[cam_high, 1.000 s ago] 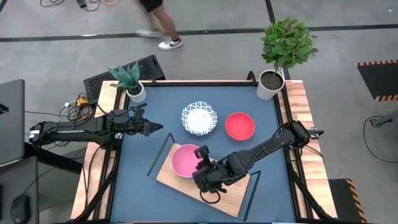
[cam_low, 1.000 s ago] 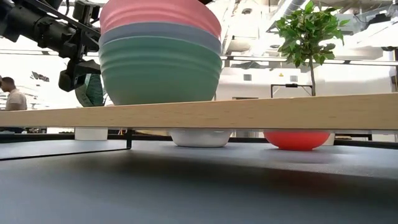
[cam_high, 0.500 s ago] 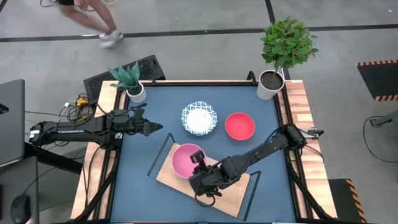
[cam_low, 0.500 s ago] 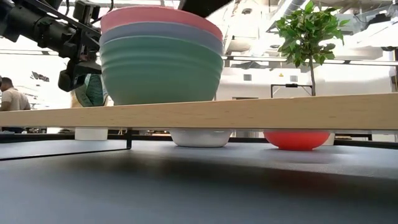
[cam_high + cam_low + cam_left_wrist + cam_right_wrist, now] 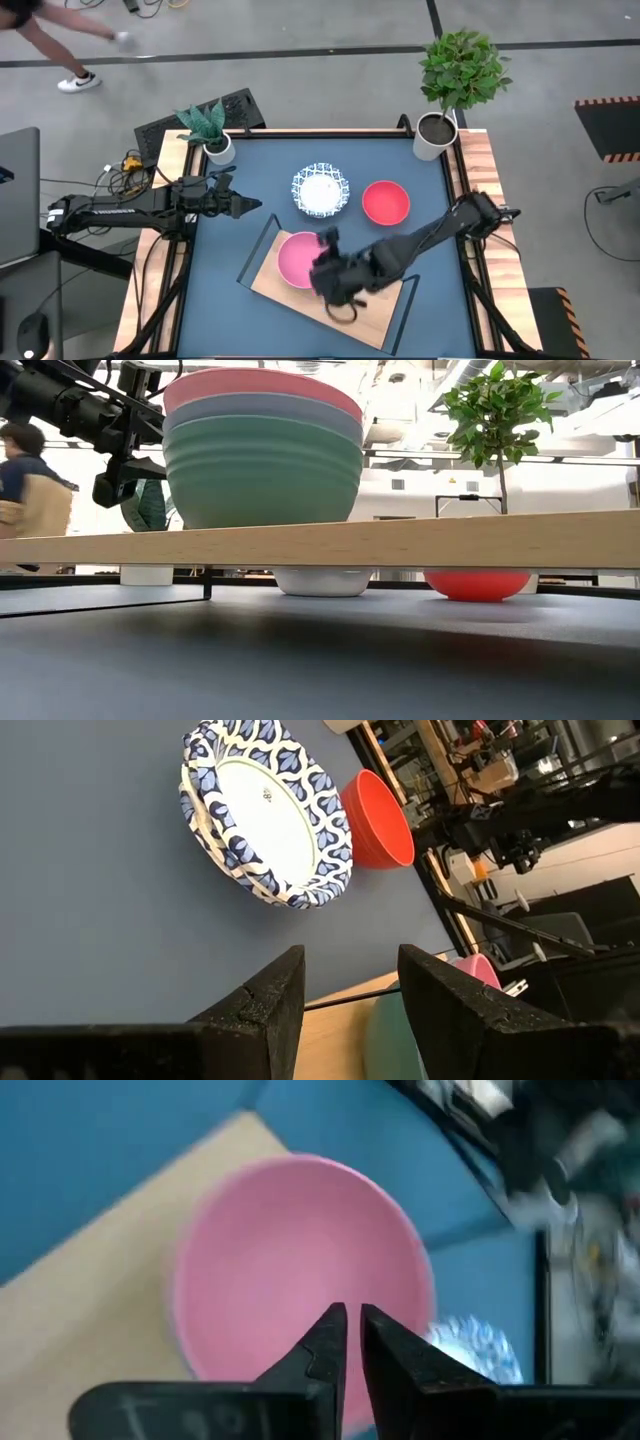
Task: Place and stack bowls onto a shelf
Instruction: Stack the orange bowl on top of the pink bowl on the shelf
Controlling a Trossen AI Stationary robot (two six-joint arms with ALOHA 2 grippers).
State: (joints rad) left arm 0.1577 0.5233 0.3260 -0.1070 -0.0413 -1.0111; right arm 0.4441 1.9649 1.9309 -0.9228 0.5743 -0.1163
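Observation:
A stack of bowls stands on the light-wood shelf [image 5: 420,540]: teal [image 5: 260,475] at the bottom, grey-blue [image 5: 260,412] in the middle, pink [image 5: 297,258] on top. A white bowl with a blue patterned rim [image 5: 321,190] and a red bowl [image 5: 385,202] rest on the blue tabletop beyond the shelf. My right gripper [image 5: 348,1325] hovers over the pink bowl's inside [image 5: 300,1270], near its rim, with its fingers shut. It shows blurred in the high view [image 5: 321,251]. My left gripper [image 5: 350,988] waits open at the table's left side [image 5: 240,205].
Two white plant pots stand at the far corners, one on the left [image 5: 218,148] and one on the right [image 5: 433,135]. The shelf's black frame ends [image 5: 255,250] rise at its sides. A person walks beyond the table [image 5: 30,480]. Bare tabletop lies on the near side [image 5: 320,660].
The pink bowl has settled slightly lower onto the stack. My right gripper dipped toward the near-left over the bowl, then drew back up and toward the far side. Its dark part seen above the stack half a second ago has left the low view. A person has walked past.

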